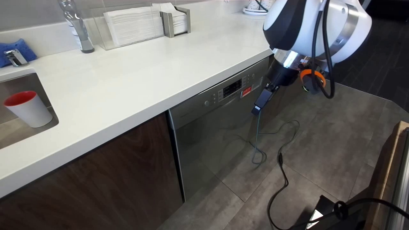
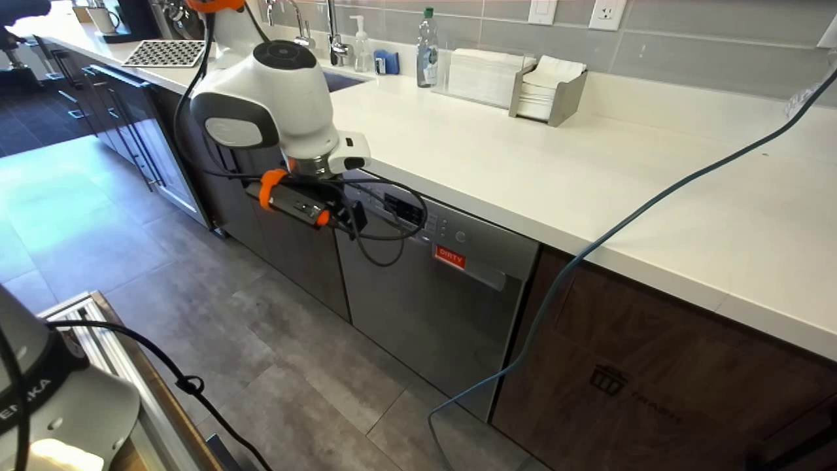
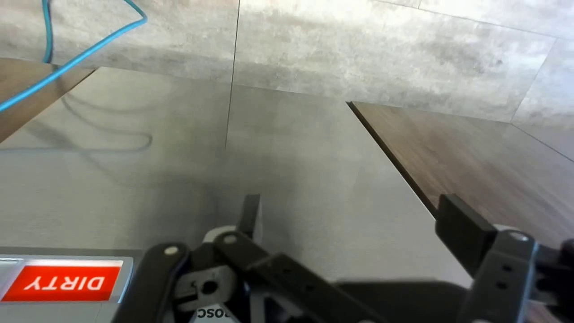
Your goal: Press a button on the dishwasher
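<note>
The dishwasher's grey steel front (image 1: 207, 143) stands under the counter; it also shows in an exterior view (image 2: 418, 314) and in the wrist view (image 3: 291, 148). Its top strip holds a dark display (image 1: 232, 88) with small buttons (image 1: 220, 95) beside it; the display also shows in an exterior view (image 2: 403, 208). A red DIRTY sign (image 2: 450, 256) sits below the strip, and upside down in the wrist view (image 3: 63, 282). My gripper (image 3: 350, 199) is open and empty, pointing down in front of the dishwasher. In both exterior views it hangs near the panel (image 1: 257, 108) (image 2: 353, 219); contact cannot be told.
The white counter edge (image 1: 153, 111) overhangs the dishwasher. Dark wooden cabinets (image 1: 96, 179) flank it. A napkin holder (image 2: 549, 91), a bottle (image 2: 427, 52) and a sink with a cup (image 1: 30, 110) are behind. A blue cable (image 2: 562, 281) crosses an exterior view; cables lie on the floor.
</note>
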Controlling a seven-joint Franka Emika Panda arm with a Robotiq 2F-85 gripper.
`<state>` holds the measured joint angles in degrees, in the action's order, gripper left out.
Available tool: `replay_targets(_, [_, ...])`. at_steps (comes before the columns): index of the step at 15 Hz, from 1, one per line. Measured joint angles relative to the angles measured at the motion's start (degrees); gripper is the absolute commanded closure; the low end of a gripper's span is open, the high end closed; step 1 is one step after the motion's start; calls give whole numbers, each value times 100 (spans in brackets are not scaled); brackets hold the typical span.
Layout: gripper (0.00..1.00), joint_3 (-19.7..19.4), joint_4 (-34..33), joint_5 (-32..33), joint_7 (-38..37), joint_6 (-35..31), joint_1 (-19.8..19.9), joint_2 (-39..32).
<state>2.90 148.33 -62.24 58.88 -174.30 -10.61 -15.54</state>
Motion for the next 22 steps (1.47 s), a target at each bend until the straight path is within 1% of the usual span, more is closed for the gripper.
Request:
replay_targets(2, [0,-28,195,877,-755,124,18,218])
replay_targets(3, [0,-116,250,1206,-1039,270,-33,335])
replay_targets(6, [0,-432,293,2012,-1672,906,-222,747])
replay_targets(8, [0,-550,283,2564,-2153,1282,-273,1029])
replay_targets(11, [0,-321,248,3303,-2917,1787,-32,1443])
replay_targets(14, [0,-138,191,3801,-3627,2196,72,1812])
replay_targets(16, [0,-57,156,4000,-4027,2399,74,2006])
replay_targets(22, [0,-24,151,4027,-4139,2463,82,2104])
